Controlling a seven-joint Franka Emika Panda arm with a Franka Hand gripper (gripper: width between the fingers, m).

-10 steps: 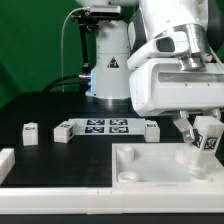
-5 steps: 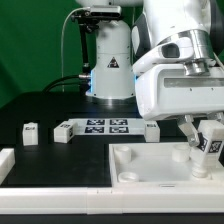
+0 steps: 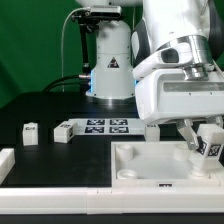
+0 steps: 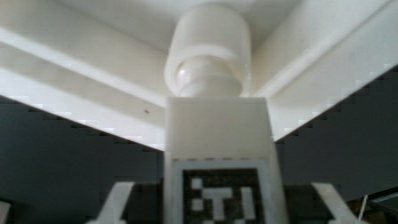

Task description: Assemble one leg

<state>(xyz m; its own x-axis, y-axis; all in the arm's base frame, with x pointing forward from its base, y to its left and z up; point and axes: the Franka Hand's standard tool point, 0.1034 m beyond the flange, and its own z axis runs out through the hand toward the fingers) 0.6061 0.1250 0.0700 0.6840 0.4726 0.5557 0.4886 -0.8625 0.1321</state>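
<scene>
My gripper is shut on the leg, a small white post with a black-and-white marker. It holds the leg tilted over the near corner of the large white tabletop, at the exterior view's right. In the wrist view the leg runs between the fingers, marker facing the camera. Its rounded threaded tip lies on the tabletop near its corner. Whether the tip sits in a hole is hidden.
Three more white legs lie on the black table. The marker board lies between them. Another white part shows at the left edge. The arm's base stands behind.
My gripper has carried the leg a little lower and to the exterior view's right, closer to the tabletop's corner. The other parts have not moved.
</scene>
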